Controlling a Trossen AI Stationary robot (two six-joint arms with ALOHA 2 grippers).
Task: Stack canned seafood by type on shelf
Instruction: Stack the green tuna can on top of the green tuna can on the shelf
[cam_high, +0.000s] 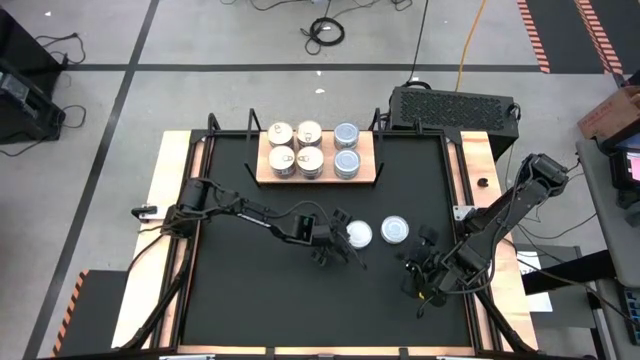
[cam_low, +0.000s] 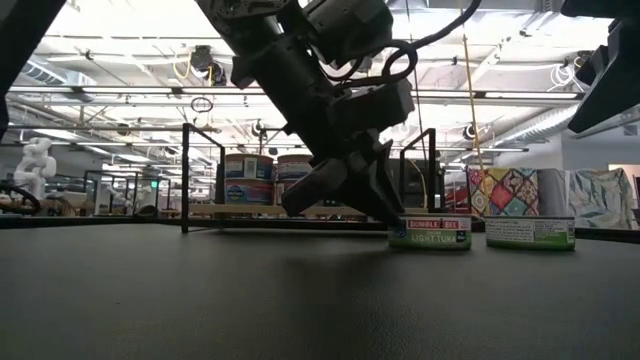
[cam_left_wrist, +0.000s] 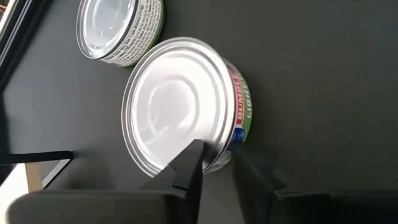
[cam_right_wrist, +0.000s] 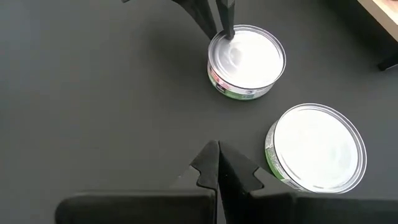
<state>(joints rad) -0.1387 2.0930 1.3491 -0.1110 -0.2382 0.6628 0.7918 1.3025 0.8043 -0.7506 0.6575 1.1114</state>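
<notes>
Currently left pincer (cam_left_wrist: 214, 165) straddling rim of near tin (cam_high: 358, 234) mid-bench (cam_high: 250, 300), one finger over the lid, one outside the wall; jaws narrow, full clamp unclear. Second loose tin (cam_high: 396, 230) just beside it, apart. Right pincer (cam_right_wrist: 217, 168) closed empty, hovering near those two. Six tins (cam_high: 310, 150) standing on shelf (cam_high: 368, 172) at far edge: four printed tops, two plain.
</notes>
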